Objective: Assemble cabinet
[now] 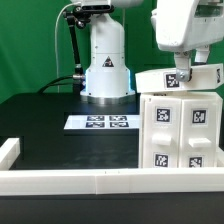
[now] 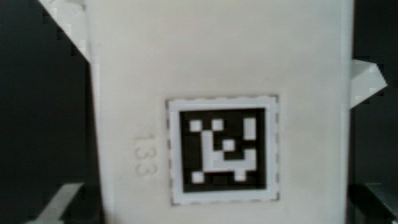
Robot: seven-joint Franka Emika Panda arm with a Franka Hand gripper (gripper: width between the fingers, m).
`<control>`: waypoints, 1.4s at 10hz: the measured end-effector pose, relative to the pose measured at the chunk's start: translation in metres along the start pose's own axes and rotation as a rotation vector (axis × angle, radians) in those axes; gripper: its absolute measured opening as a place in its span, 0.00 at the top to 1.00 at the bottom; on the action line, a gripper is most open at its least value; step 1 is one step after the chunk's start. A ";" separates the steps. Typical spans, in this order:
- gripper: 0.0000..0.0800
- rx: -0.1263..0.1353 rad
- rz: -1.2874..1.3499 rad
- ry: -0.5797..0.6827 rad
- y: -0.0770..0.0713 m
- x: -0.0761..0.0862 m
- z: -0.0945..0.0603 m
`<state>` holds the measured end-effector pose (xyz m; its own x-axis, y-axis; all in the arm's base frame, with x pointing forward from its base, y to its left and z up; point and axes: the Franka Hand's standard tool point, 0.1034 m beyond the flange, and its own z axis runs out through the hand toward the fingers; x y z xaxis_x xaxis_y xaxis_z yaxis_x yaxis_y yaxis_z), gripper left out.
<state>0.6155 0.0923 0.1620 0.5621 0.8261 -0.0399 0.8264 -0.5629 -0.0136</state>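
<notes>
The cabinet (image 1: 181,133), a large white box with two tall fronts, each with two tags, stands at the exterior view's right, by the front rail. My gripper (image 1: 180,64) hangs just above it, closing on a flat white panel (image 1: 178,79) with one tag. The panel is tilted and lies at the cabinet's top edge; I cannot tell whether they touch. In the wrist view the panel (image 2: 214,90) fills the frame, with its tag and the number 133. My gripper (image 2: 214,208) straddles it, one finger (image 2: 43,206) showing at each side.
The marker board (image 1: 108,122) lies flat on the black table in front of the robot base (image 1: 106,70). A long white border rail (image 1: 80,180) runs along the front edge, with a short upright end (image 1: 9,151) at the exterior view's left.
</notes>
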 end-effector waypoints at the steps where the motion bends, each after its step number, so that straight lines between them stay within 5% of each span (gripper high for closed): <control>1: 0.30 0.000 0.000 0.000 0.000 0.000 0.000; 4: 0.30 0.000 0.077 0.000 0.000 0.000 0.000; 14: 0.30 -0.009 1.265 0.029 0.012 -0.004 0.000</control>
<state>0.6228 0.0825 0.1625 0.9579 -0.2871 0.0021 -0.2871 -0.9576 0.0246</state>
